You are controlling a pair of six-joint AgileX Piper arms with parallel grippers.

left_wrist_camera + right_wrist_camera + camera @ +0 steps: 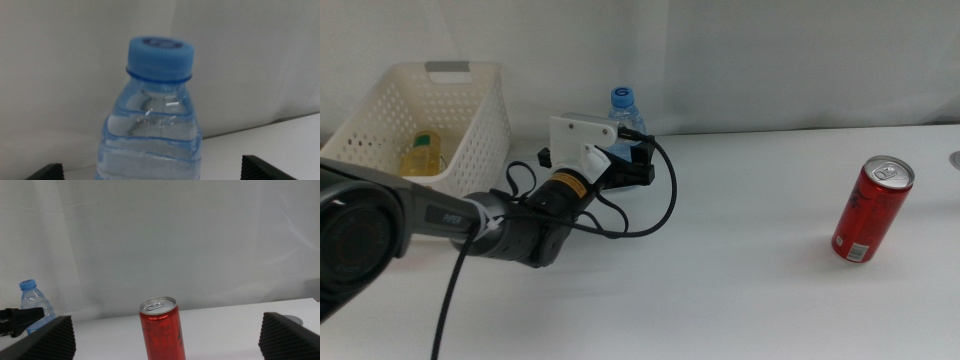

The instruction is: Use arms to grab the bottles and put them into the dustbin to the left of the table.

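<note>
The small clear water bottle (623, 104) with a blue cap stands upright at the back of the table (740, 290). My left gripper (626, 166) is open, and its jaws reach around the bottle's body. In the left wrist view the bottle (157, 115) fills the middle between the two spread jaw tips. The red can (871, 211) stands upright on the right. My right gripper (167, 340) is open and faces the can (162, 330) from a distance. The white perforated dustbin (480, 115) at the far left holds the yellow-juice bottle (421, 152).
A white backdrop runs close behind the table's far edge. A small grey round object (954, 158) lies at the right edge. Black cables (665, 200) loop off the left arm over the tabletop. The right wrist view also shows the water bottle (34, 305).
</note>
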